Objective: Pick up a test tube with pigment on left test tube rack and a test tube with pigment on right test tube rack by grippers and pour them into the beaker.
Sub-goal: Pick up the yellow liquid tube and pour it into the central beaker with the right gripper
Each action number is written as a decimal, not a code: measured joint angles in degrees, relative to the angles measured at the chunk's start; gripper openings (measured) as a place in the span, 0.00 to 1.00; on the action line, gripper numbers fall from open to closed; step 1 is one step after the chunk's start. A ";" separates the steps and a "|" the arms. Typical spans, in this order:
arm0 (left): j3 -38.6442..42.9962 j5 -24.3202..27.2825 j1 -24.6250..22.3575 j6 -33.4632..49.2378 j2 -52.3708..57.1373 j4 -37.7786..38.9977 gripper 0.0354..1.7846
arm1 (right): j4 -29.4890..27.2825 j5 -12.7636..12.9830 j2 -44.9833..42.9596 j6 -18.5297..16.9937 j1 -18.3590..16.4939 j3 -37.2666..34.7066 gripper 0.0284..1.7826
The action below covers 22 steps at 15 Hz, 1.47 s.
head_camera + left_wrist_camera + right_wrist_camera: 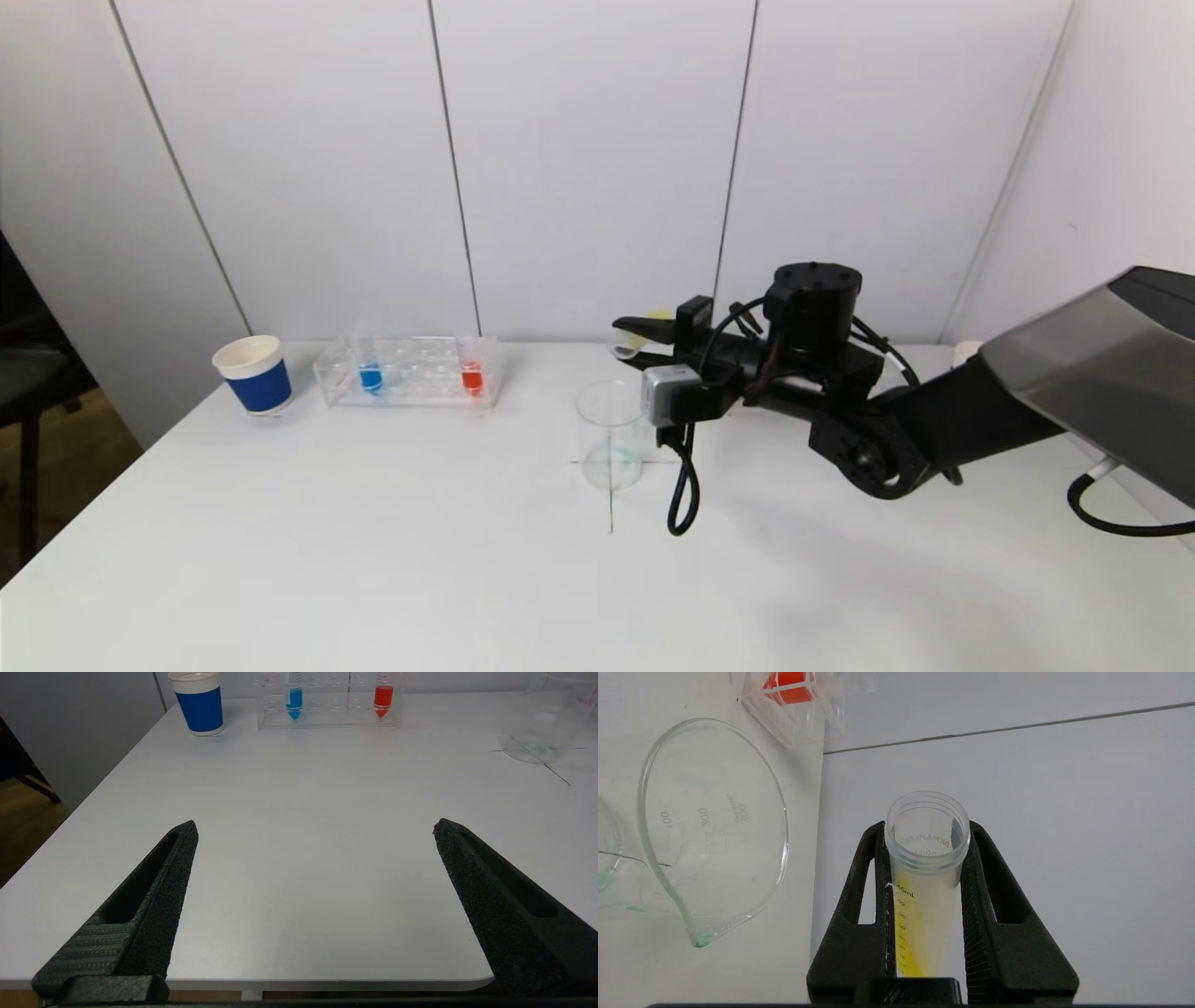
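Note:
My right gripper is shut on a clear test tube with yellow pigment and holds it nearly level, just above and behind the rim of the glass beaker. In the right wrist view the fingers clamp the open tube. The yellow liquid lies along its lower side, and the beaker stands beside the mouth, apart from it. The left rack holds a blue tube and a red tube. My left gripper is open and empty over the table's front edge. The right rack is hidden.
A blue and white paper cup stands left of the rack. The beaker has a faint green film at its bottom and stands on a thin cross mark. A cable loop hangs from the right wrist beside the beaker. A small white object shows behind the right arm.

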<state>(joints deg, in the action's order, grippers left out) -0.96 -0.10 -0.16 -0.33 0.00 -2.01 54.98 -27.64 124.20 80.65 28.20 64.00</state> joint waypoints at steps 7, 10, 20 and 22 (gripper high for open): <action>0.00 0.02 0.00 0.00 0.00 0.01 0.99 | 0.26 -0.12 0.22 1.62 -0.28 -0.69 0.25; 0.00 0.02 0.00 -0.02 0.00 0.01 0.99 | 0.23 -0.12 0.80 2.97 -0.85 -0.26 0.25; 0.00 0.02 0.00 -0.02 0.00 0.01 0.99 | -0.18 -0.15 1.05 7.27 -0.83 0.17 0.25; 0.00 0.00 0.00 0.00 0.00 0.00 0.99 | -0.21 -0.12 1.05 8.27 -0.78 0.24 0.25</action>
<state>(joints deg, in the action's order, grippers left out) -0.96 -0.10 -0.16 -0.33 0.00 -2.01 54.77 -27.76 125.25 88.92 27.42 64.24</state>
